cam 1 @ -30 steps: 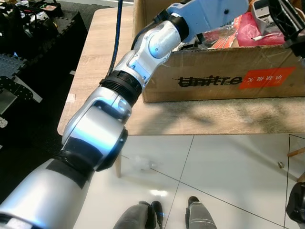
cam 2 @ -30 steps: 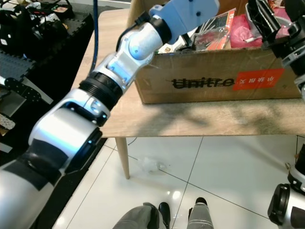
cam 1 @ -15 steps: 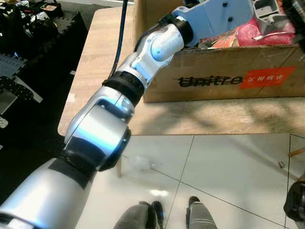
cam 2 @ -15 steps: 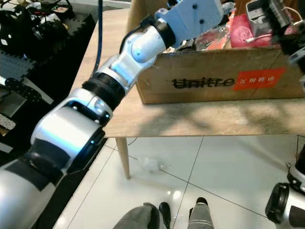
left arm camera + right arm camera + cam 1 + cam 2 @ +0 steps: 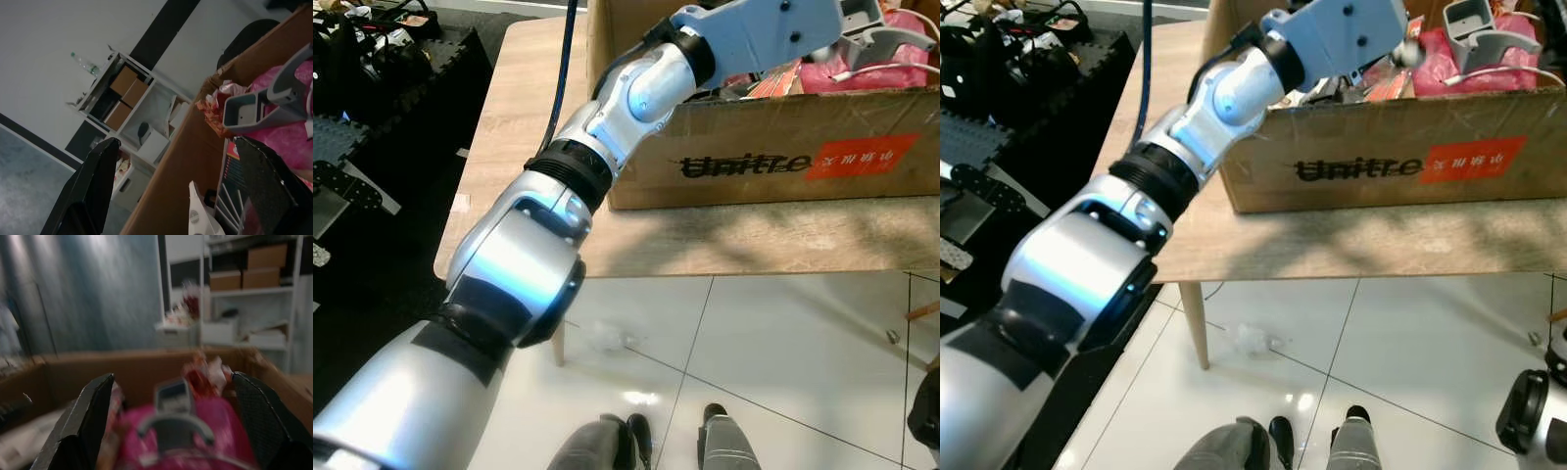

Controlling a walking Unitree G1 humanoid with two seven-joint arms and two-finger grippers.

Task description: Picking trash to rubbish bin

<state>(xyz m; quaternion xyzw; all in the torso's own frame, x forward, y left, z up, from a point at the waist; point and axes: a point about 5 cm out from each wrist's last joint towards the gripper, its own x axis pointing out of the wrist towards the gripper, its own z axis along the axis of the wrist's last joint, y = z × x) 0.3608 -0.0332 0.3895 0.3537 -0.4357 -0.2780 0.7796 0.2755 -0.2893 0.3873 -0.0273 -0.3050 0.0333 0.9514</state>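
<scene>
Far left: black equipment point(image 5: 362, 59) on the floor, beside the light wooden table point(image 5: 524, 108). Silver left arm point(image 5: 1185, 147) reaches across the table into the brown cardboard box point(image 5: 773, 157); left gripper point(image 5: 181, 171) spread wide, holding nothing, over the box's contents. Box holds pink plastic trash point(image 5: 1454, 64), a red printed packet point(image 5: 1386, 86) and a grey plastic bracket point(image 5: 1474, 29). Right gripper point(image 5: 171, 421) wide apart, empty, facing bracket and pink bag.

Risks, as judged: both grippers converging could collide; forearm could snag the box wall and drag the box; crumpled clear wrapper point(image 5: 1253, 338) on the tiled floor could be missed.
</scene>
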